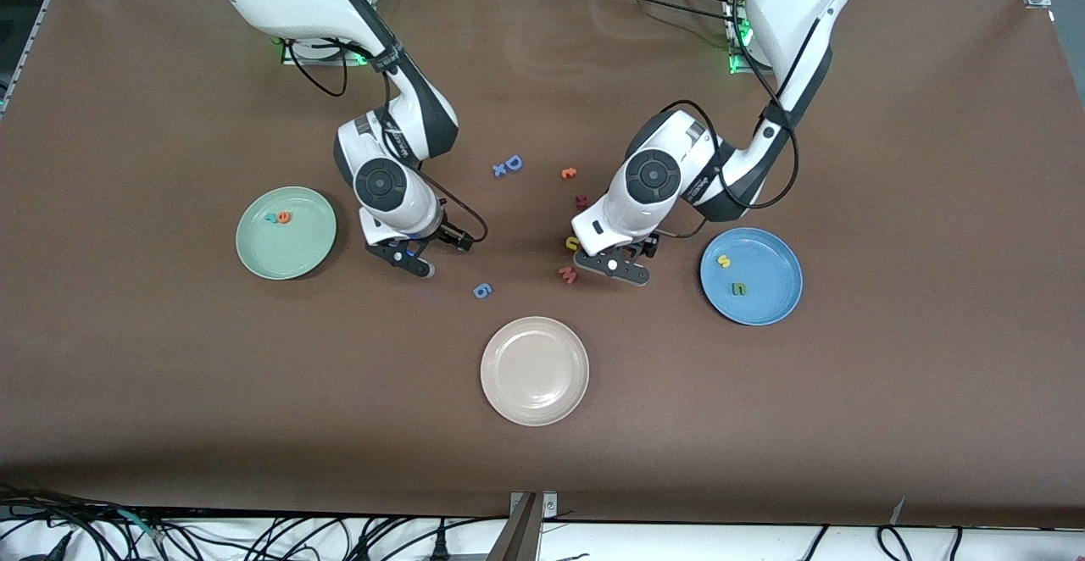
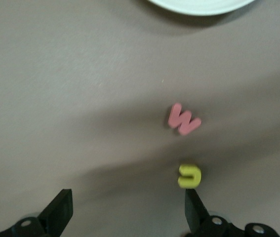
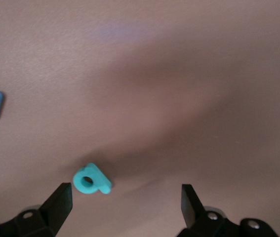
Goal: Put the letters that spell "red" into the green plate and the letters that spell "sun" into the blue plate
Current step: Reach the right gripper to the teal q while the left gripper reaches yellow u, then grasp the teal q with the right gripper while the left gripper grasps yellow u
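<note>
Green plate (image 1: 286,233) sits mid-left of the front frame, with an orange "e" (image 1: 285,217) and a thin teal letter (image 1: 272,218) touching side by side just above its middle. Blue plate (image 1: 751,276) is at mid-right, holding a yellow "s" (image 1: 724,261) and an olive "n" (image 1: 739,289), apart from each other and clear of the rim. Right gripper (image 3: 125,200), jaws wide and empty, hangs low just beside the green plate; the teal "d" (image 3: 93,180) lies between its fingers, close to one. Left gripper (image 2: 129,210), jaws wide and empty, hangs at frame centre with the yellow "u" (image 2: 189,176) just off one fingertip (image 2: 193,203) and the pink "w" (image 2: 183,119) close by. A beige plate (image 1: 534,370) sits lower centre with bare brown table (image 1: 890,391) all around. A blue "6" (image 1: 482,291) lies between the grippers.
</note>
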Robot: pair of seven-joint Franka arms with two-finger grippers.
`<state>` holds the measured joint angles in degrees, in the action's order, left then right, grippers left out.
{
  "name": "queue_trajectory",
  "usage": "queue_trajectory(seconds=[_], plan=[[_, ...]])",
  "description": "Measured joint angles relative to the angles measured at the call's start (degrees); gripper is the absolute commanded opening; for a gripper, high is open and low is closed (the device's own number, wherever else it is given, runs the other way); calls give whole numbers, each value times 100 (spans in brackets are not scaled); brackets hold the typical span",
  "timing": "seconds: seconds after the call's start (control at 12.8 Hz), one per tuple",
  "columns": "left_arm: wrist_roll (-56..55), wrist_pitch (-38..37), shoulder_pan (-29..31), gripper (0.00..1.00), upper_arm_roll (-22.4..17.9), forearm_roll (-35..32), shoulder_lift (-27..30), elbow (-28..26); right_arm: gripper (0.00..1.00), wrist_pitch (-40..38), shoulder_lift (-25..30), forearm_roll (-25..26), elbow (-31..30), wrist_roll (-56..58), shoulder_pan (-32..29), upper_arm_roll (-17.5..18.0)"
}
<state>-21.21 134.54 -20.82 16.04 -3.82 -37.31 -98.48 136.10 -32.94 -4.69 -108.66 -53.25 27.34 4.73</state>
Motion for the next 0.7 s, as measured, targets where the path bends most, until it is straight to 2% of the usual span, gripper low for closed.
queue_trajectory(seconds=[0.16, 0.39, 0.55, 0.7], plan=[[-94, 409, -80, 100, 1, 0, -245, 6, 95, 227, -76, 0, 16, -4, 20, 12], [-244, 542, -311, 99, 4, 0, -397, 10, 90, 394, -124, 0, 18, -4, 77, 16], [-260, 542, -407, 98, 4, 0, -400, 10, 80, 535, -197, 0, 18, -12, 137, 20], [-269, 542, -486, 95, 3, 0, -424, 10, 62, 635, -283, 0, 18, -19, 171, 22]])
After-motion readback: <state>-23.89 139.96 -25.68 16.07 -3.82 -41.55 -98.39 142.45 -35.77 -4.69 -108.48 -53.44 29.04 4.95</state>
